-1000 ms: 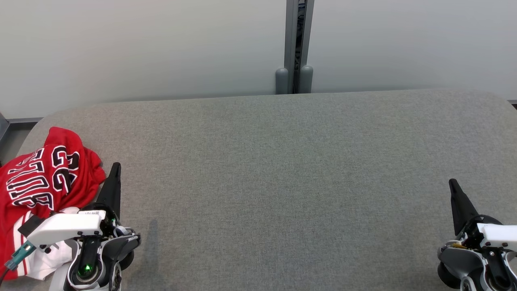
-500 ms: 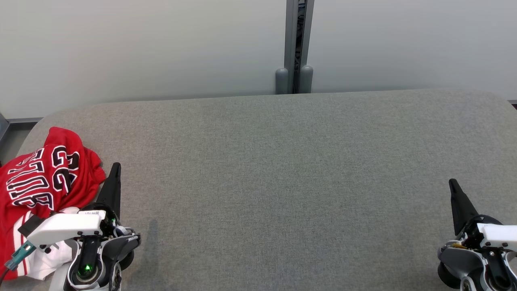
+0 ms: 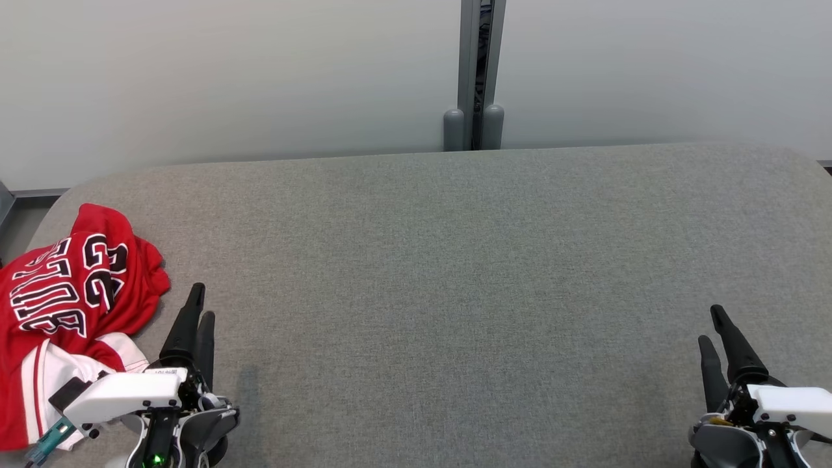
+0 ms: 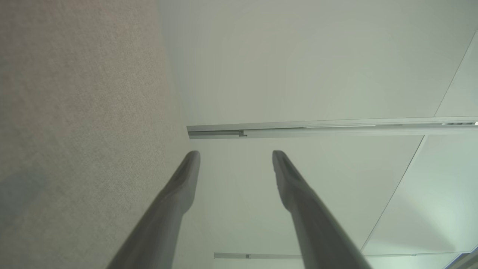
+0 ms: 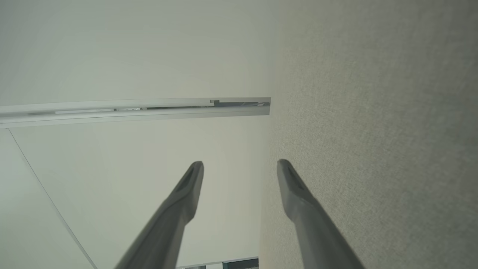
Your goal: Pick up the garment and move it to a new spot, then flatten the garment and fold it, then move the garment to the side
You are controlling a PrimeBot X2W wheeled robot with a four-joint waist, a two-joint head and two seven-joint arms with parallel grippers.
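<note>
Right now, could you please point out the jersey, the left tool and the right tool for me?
jersey [image 3: 65,286]: head view, lettered red front.
left tool [image 3: 202,301]: head view, midway between its fingertips.
right tool [image 3: 708,324]: head view, midway between its fingertips.

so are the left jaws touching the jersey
Apart. The head view shows a strip of bare grey table between the left gripper, jaws open, and the jersey.
</note>
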